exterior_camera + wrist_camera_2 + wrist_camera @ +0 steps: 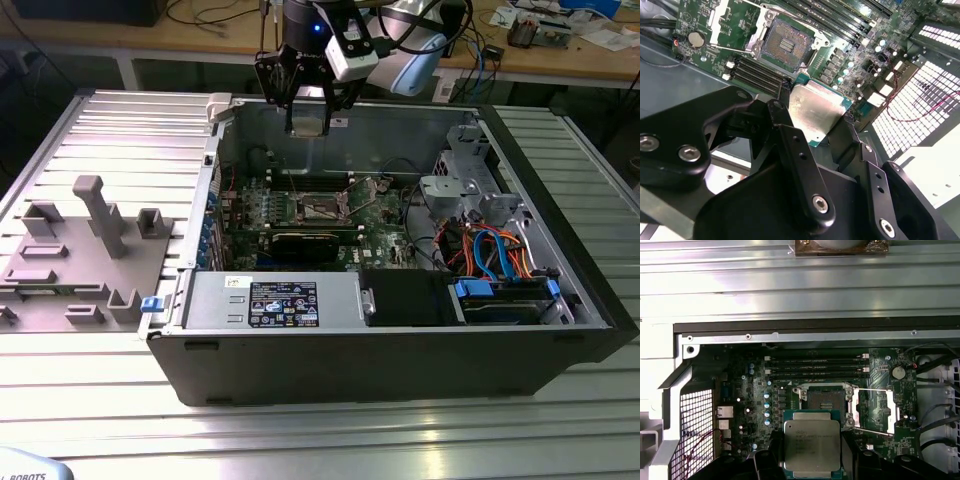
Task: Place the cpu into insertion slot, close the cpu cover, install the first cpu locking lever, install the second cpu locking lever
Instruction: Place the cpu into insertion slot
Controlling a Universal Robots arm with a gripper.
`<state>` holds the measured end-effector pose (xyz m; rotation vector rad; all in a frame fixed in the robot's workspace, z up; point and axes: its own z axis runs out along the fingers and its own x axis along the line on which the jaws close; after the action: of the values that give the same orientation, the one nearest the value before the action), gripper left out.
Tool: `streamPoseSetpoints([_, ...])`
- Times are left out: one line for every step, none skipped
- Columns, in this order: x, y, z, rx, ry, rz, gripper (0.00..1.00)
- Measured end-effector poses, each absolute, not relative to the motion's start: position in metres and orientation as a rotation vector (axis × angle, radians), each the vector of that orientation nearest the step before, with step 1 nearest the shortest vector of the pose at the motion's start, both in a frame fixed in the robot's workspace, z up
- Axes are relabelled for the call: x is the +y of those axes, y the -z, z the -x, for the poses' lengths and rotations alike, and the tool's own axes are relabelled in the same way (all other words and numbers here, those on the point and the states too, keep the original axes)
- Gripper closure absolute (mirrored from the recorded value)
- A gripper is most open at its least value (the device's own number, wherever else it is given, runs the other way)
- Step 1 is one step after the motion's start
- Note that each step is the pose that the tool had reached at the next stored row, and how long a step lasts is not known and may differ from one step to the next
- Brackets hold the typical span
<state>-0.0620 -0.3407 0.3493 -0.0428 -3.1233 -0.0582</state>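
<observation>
None of the four steps is done yet: your claw (307,112) is clamped on the cpu (812,444), holding it in the air at about 12 o'clock from the bare insertion slot (325,208) in the exterior view. The cpu cover (875,410) is swung open and the locking levers (872,431) look released. The cpu lies flat, lid up and contacts toward the motherboard (755,390); it is nearly square, so no long axis counts, and its edges run parallel to the slot's.

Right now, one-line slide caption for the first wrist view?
Cpu in the jaws above the motherboard; socket empty, cover open.
</observation>
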Motion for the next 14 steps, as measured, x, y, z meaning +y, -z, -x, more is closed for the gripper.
streamPoseSetpoints([-0.3407, -0.3493, 0.062, -3.123, 0.058, 0.043, 0.45])
streamPoseSetpoints([-0.3407, -0.3493, 0.062, -3.123, 0.058, 0.044, 0.45])
streamPoseSetpoints([-0.3407, -0.3493, 0.062, -3.123, 0.058, 0.046, 0.45])
streamPoseSetpoints([-0.3407, -0.3493, 0.062, -3.123, 0.058, 0.048, 0.45])
streamPoseSetpoints([-0.3407, -0.3493, 0.062, -3.123, 0.058, 0.051, 0.45])
streamPoseSetpoints([-0.3407, -0.3493, 0.062, -3.123, 0.058, 0.056, 0.45])
streamPoseSetpoints([-0.3407, -0.3493, 0.062, -3.123, 0.058, 0.062, 0.45])
streamPoseSetpoints([-0.3407, -0.3493, 0.062, -3.123, 0.059, 0.07, 0.45])
streamPoseSetpoints([-0.3407, -0.3493, 0.062, -3.123, 0.058, 0.076, 0.45])
streamPoseSetpoints([-0.3407, -0.3493, 0.0619, -3.123, 0.059, 0.082, 0.45])
streamPoseSetpoints([-0.3407, -0.3493, 0.062, -3.123, 0.059, 0.098, 0.45])
streamPoseSetpoints([-0.3407, -0.3493, 0.062, -3.122, 0.059, 0.109, 0.45])
streamPoseSetpoints([-0.3407, -0.3493, 0.062, -3.122, 0.059, 0.121, 0.45])
streamPoseSetpoints([-0.3408, -0.3493, 0.062, -3.122, 0.059, 0.131, 0.45])
